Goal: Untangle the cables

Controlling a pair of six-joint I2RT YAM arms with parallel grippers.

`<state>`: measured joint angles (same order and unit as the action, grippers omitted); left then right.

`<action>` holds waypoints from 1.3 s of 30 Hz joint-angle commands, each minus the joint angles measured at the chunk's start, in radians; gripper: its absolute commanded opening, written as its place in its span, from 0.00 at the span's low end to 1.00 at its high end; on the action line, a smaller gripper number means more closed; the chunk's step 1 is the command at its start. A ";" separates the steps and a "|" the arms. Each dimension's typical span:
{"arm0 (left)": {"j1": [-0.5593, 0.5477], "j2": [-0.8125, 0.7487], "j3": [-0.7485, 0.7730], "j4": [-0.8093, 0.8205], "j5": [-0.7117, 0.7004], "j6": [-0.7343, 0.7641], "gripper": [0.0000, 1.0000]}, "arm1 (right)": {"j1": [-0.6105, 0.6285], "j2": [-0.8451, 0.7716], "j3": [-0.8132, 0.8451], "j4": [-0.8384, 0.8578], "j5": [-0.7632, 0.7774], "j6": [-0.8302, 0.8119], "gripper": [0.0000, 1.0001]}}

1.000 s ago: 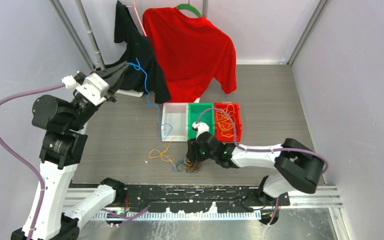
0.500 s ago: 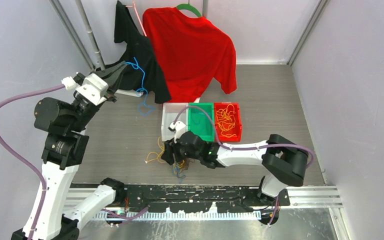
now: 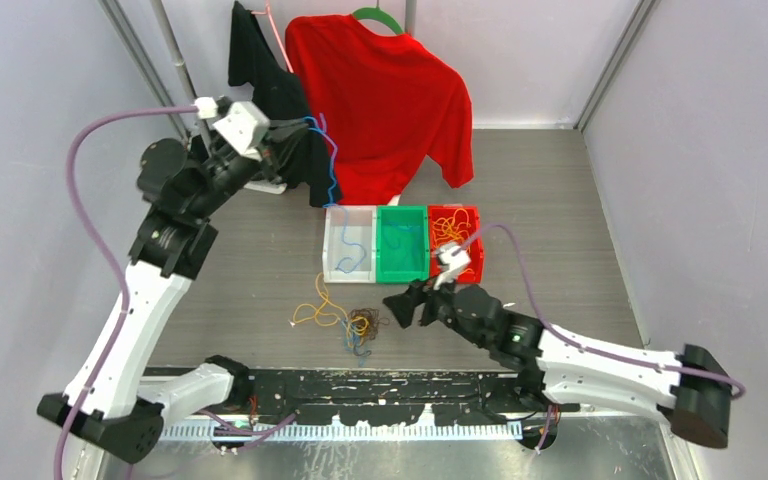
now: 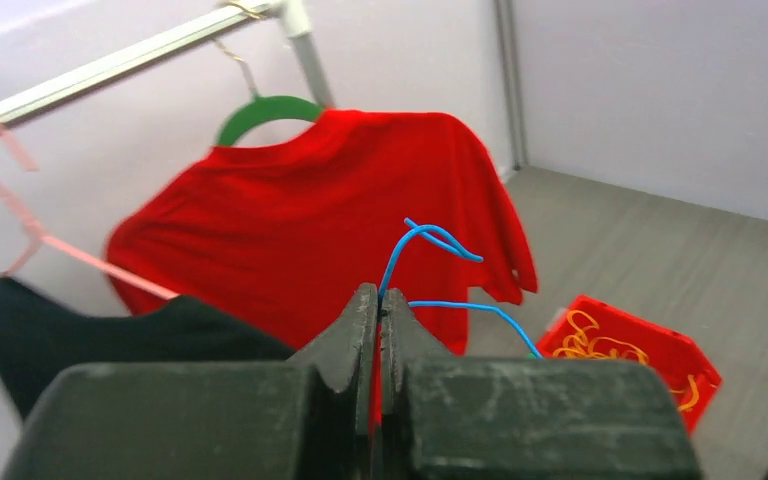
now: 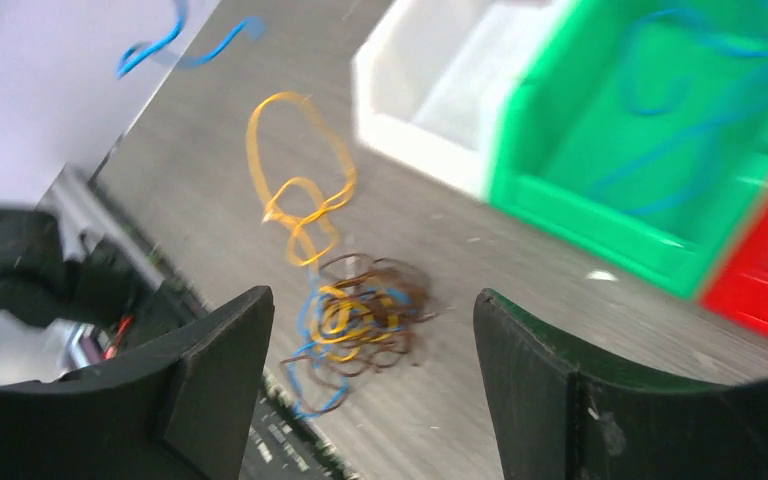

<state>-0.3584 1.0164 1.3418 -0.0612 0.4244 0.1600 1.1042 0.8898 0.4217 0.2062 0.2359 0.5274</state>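
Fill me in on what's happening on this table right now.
Two robot arms are working on tangled cables. The left end effector is shut on a blue cable, held high, with its length hanging down over the white bin. The right end effector hovers open beside a tangle of brown, yellow and blue strands, holding nothing. The red bin holds orange-yellow cables.

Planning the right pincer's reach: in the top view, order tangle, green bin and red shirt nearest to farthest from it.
1. Tangle, just left of the right pincer.
2. Green bin, farther back, mid-table.
3. Red shirt, hanging at the back.
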 commanded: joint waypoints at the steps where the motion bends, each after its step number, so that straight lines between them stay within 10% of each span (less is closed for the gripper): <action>1: -0.082 0.069 0.091 0.042 0.035 -0.010 0.00 | -0.024 -0.234 -0.046 -0.161 0.364 0.087 0.77; 12: -0.257 0.272 0.127 0.019 0.002 0.067 0.00 | -0.034 -0.414 0.026 -0.466 0.759 0.143 0.74; 39: -0.299 0.554 -0.021 0.112 -0.229 0.652 0.00 | -0.035 -0.381 0.018 -0.461 0.747 0.164 0.68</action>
<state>-0.6281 1.5692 1.3441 -0.0235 0.3119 0.6376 1.0695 0.4927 0.4282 -0.2962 0.9710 0.6624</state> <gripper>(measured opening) 0.008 0.683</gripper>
